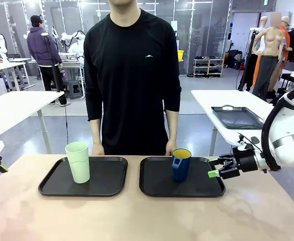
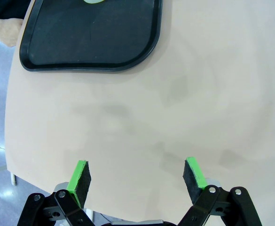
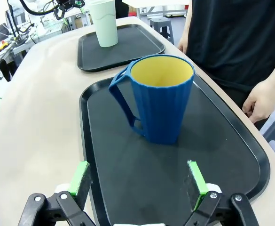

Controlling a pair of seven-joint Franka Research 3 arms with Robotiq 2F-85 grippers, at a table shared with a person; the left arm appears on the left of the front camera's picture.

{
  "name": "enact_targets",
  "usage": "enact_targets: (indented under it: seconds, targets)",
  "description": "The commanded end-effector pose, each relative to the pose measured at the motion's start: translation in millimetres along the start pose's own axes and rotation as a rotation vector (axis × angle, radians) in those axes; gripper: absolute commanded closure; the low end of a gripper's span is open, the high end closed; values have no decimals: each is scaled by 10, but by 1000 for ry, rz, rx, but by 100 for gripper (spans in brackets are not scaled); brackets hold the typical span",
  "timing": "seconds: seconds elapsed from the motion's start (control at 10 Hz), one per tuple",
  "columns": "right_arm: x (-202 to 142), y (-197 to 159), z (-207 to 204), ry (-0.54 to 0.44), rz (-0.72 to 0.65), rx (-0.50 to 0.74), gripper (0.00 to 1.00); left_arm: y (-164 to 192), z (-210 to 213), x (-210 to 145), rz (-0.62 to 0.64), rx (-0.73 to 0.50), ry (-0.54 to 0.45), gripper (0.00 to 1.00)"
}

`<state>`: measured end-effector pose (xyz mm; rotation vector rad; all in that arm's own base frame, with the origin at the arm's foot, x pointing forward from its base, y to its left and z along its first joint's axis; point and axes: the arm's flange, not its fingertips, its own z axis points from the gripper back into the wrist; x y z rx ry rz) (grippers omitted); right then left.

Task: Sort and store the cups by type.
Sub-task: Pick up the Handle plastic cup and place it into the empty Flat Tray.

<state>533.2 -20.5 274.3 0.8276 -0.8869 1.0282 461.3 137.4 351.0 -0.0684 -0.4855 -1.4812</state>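
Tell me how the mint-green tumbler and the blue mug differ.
The mint-green tumbler is taller than the blue mug. The tumbler has no handle; the mug has one. The tumbler is pale green, while the mug is dark blue outside and yellow inside. The tumbler stands on the left tray, the mug on the right tray. Both stand upright, each alone on a black tray.

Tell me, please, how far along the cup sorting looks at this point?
Done, it seems: the mint-green tumbler stands upright on the left tray and the blue mug upright on the right tray, one type per tray. In hand: nothing; the left gripper and the right gripper are open and empty. Left: apparently nothing, unless more cups come.
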Motion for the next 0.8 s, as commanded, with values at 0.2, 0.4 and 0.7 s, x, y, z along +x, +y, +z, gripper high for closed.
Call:
enact_targets:
  seconds: [0.2, 0.4, 0.7]
  targets:
    - [-3, -51, -16, -23, 7, 7, 0, 17, 7, -20, -15, 13, -26, 0]
    - [-3, -51, -16, -23, 7, 7, 0, 17, 7, -20, -15, 13, -26, 0]
    - [-3, -51, -16, -23, 7, 7, 0, 17, 7, -20, -15, 13, -26, 0]
